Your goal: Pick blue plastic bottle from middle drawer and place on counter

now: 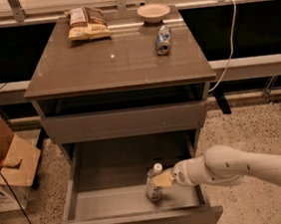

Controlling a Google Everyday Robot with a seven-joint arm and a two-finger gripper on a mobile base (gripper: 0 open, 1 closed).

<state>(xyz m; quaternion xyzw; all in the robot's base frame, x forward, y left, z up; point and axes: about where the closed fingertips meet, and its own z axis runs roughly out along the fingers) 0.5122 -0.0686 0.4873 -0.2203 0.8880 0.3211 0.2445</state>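
Observation:
The blue plastic bottle (153, 185), clear with a white cap, stands upright on the floor of the open middle drawer (137, 222), near its front centre. My gripper (163, 179), with tan tips on a white arm reaching in from the right, is against the bottle's right side at mid-height. The counter (115, 61) is the glossy brown top of the cabinet, above the drawer.
On the counter lie a chip bag (87, 23) at the back left, a pale bowl (153, 11) at the back and a blue-and-silver can (162, 33) on its side. Cardboard boxes (8, 163) sit on the floor at the left. A cable (229, 49) hangs at the right.

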